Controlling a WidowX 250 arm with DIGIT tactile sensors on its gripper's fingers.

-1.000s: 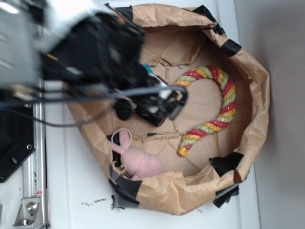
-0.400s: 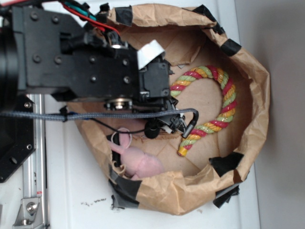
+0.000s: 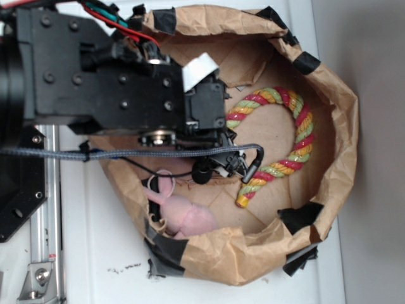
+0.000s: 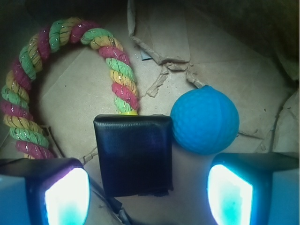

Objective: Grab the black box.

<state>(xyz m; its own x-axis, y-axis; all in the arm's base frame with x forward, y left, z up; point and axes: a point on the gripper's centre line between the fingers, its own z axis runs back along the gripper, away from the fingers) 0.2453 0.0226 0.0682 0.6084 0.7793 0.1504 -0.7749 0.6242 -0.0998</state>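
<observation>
Wrist view: gripper (image 4: 147, 194) jaws wide, empty. Box (image 4: 133, 154) lies flat between them, nearer the nine o'clock finger, ball (image 4: 205, 119) touching its two o'clock corner.

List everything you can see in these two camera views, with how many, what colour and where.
black box: one, black, on the basin floor between the end effector's fingers, touching the ball.
blue ball: one, blue, right of the box in the wrist view.
rope toy: one, red, green and yellow, curved across the basin's right half.
plush toy: one, pink, against the basin's lower wall.
paper basin: one, brown with black tape patches, on the white table.
end effector: one, black, open, straddling the box.
</observation>
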